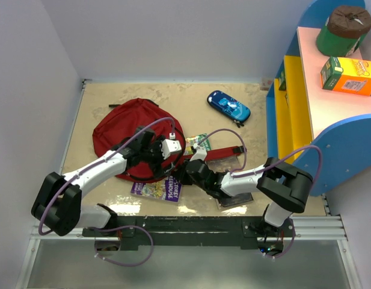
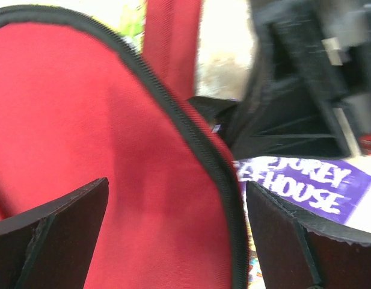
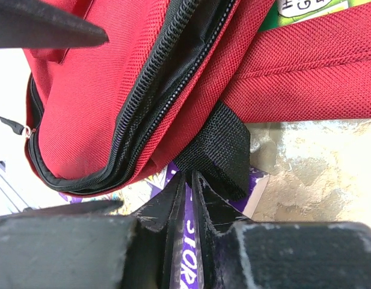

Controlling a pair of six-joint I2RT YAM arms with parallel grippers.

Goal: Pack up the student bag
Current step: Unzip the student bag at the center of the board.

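Observation:
The student bag (image 1: 126,137) is a dark-red backpack lying flat at left centre, with a red strap (image 1: 224,152) trailing right. My left gripper (image 1: 150,156) is open over the bag's near right edge. In the left wrist view (image 2: 177,183) its fingers straddle red fabric (image 2: 113,132) and the black zipper (image 2: 191,144). My right gripper (image 1: 189,171) is shut at the bag's lower right. In its wrist view (image 3: 188,176) the tips touch the black webbing (image 3: 215,147) under the bag (image 3: 95,102), above a purple book (image 3: 257,183).
The purple book (image 1: 158,189) lies partly under the bag's near edge. A green book (image 1: 200,142) lies by the strap. A blue pencil case (image 1: 228,106) sits at the back. A flat dark item (image 1: 234,198) lies under my right arm. A coloured shelf unit (image 1: 320,102) stands at right.

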